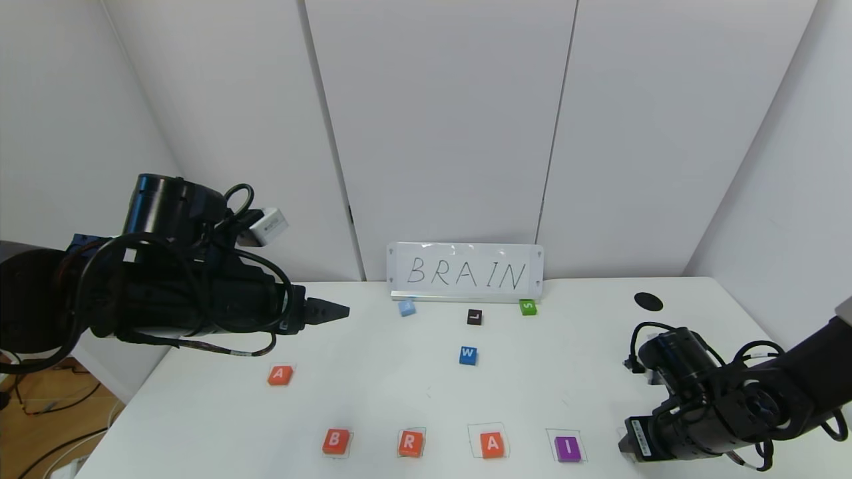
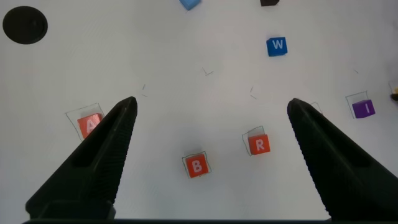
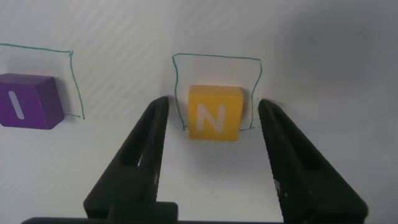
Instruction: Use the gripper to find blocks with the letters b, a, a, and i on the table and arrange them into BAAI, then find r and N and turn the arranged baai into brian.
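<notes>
Nearest the robot, a row of lettered tiles lies along the front edge of the white tabletop, each within a thin pencilled square: an orange B, an orange R, an orange A and a purple I, all flat, letters up and well apart from each other. At the right end of this row the right gripper is low over the tabletop, and its arm hides that spot in the head view. In the right wrist view its fingers stand apart on either side of the yellow N tile, neither touching it; the N rests inside its own green-pencilled outline, just beside the I tile's square. The N is a deep yellow block with a crisp white letter.

Farther back on the left, a second orange A lies alone. Above and beyond it hangs the left gripper, raised off the tabletop with its fingers spread wide and holding nothing.

Toward the middle sits a blue W tile. Behind it come a black L tile, a light-blue tile and a green S tile. At the far edge a white sign reading BRAIN leans on the wall, and a black round hole marks the far right corner.
</notes>
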You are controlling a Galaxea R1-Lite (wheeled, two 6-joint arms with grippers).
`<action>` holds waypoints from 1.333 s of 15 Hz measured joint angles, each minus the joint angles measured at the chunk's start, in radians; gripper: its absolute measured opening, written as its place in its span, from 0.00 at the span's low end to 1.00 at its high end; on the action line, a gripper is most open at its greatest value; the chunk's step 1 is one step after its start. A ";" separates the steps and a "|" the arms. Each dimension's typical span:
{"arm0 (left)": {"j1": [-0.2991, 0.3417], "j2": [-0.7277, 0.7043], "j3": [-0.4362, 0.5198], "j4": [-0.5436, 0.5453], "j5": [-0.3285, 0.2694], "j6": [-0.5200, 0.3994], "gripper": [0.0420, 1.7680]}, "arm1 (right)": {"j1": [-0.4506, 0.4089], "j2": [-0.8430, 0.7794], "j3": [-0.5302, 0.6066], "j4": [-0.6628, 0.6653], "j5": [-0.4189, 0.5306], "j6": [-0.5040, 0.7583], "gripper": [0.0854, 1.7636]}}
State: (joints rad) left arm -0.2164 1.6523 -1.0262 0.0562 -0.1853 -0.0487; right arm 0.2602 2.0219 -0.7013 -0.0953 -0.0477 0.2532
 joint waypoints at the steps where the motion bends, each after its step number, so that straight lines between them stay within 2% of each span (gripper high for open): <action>1: 0.000 0.000 0.000 0.000 0.000 0.000 0.97 | 0.000 0.001 -0.001 -0.001 0.000 0.000 0.64; 5: 0.000 -0.003 0.000 0.000 0.000 0.000 0.97 | -0.001 0.001 -0.001 0.000 0.000 0.000 0.77; 8: 0.000 -0.007 0.000 0.000 0.000 0.000 0.97 | -0.003 -0.001 -0.001 0.000 0.000 -0.001 0.83; 13: 0.000 -0.011 0.000 0.000 0.000 0.000 0.97 | -0.003 -0.043 0.005 0.007 0.000 -0.002 0.90; 20: -0.007 -0.056 0.010 0.008 0.002 0.003 0.97 | -0.001 -0.232 0.017 0.077 -0.001 -0.001 0.94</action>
State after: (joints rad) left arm -0.2232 1.5962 -1.0160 0.0638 -0.1834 -0.0453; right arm 0.2596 1.7896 -0.6845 -0.0185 -0.0487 0.2526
